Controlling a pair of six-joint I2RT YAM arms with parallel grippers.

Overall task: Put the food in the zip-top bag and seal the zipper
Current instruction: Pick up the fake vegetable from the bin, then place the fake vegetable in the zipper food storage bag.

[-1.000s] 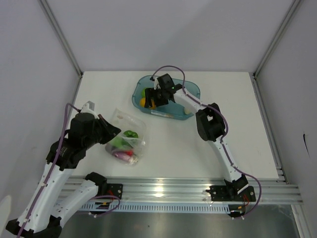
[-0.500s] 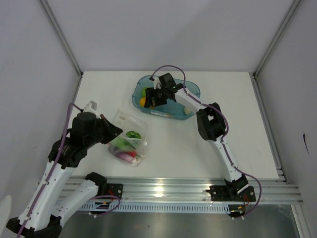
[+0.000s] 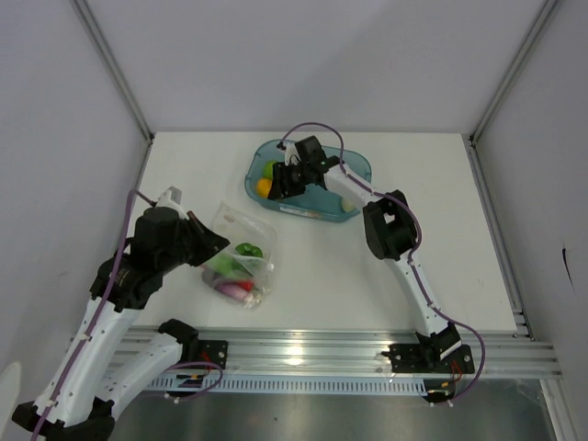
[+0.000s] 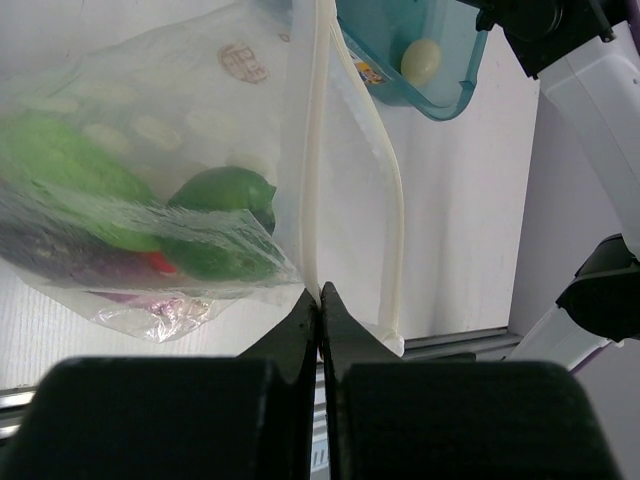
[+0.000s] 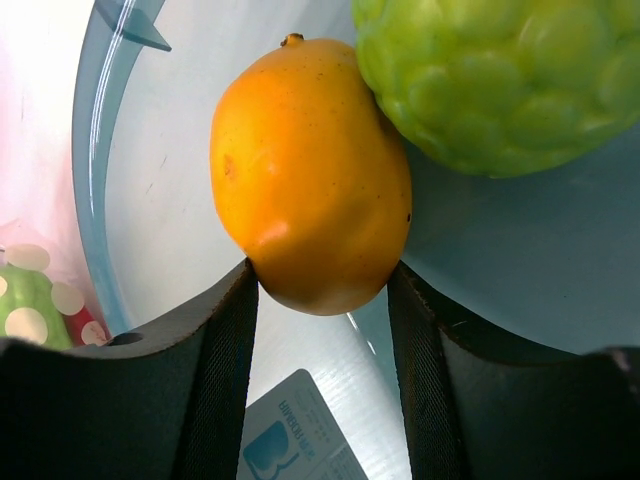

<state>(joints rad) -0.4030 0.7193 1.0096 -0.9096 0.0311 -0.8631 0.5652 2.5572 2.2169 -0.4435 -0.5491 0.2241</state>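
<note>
The clear zip-top bag [image 3: 241,259] lies at the left centre of the table. It holds green peppers [image 4: 225,200], a purple eggplant [image 4: 70,265] and a red chili [image 4: 160,262]. My left gripper [image 3: 215,244] is shut on the bag's pale zipper strip [image 4: 310,150] and pinches one mouth edge [image 4: 320,295]. My right gripper [image 3: 274,184] is down in the teal tray [image 3: 358,165]. Its jaws are closed against both sides of the yellow-orange piece [image 5: 310,170]. The light green vegetable [image 5: 500,80] touches that piece. A white egg [image 4: 421,58] lies at the tray's near end.
The teal tray's wall [image 5: 95,150] curves close to the left of my right fingers, and a printed label [image 5: 290,430] is on its near side wall. The aluminium rail [image 3: 303,354] runs along the near table edge. Grey walls enclose the table.
My left gripper and the bag mouth have shifted slightly. My right gripper has settled around the yellow-orange piece in the tray.
</note>
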